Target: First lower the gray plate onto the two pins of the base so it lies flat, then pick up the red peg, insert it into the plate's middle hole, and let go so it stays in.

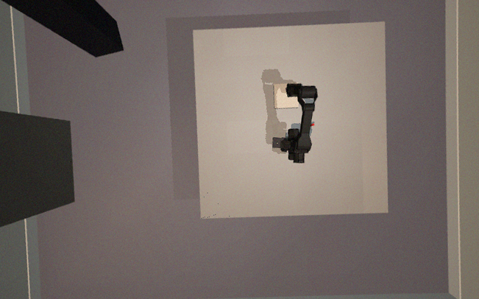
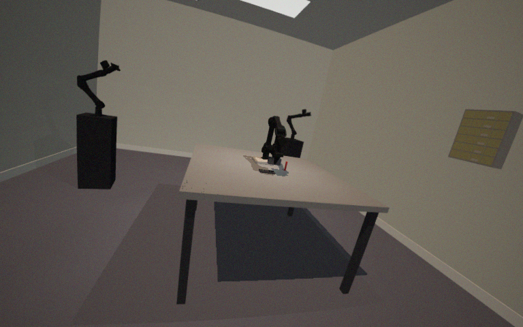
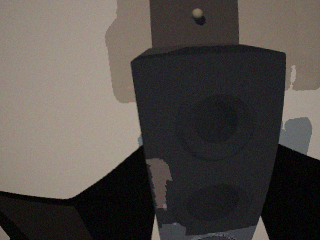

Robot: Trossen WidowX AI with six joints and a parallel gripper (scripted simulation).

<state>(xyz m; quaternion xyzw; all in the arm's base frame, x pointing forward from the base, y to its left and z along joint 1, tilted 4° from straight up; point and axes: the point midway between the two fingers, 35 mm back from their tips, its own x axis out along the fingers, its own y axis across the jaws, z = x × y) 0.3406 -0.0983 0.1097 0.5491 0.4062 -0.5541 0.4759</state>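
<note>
Dark base (image 1: 274,146) (image 2: 262,170) (image 3: 167,25): rectangular block, lying flat on the pale, smooth counter (image 1: 237,172) (image 2: 223,179). One round-headed, cream pin (image 3: 197,13) showed plainly in the wrist view; the exterior view left the pins too small to tell.

Gray plate (image 2: 272,161) (image 3: 165,105): to the right of the base in the exterior view, not seated on it. The wrist view gave its matte face, slightly tapering outline and round openings, details the exterior view lacked.

Black tool (image 1: 286,145) (image 2: 274,157) (image 3: 198,143): right of the base, clamped on the plate.

Red peg (image 1: 312,124) (image 2: 285,165): slender, upright, farthest right of the base; shown in the top and exterior views, outside the wrist view.
</note>
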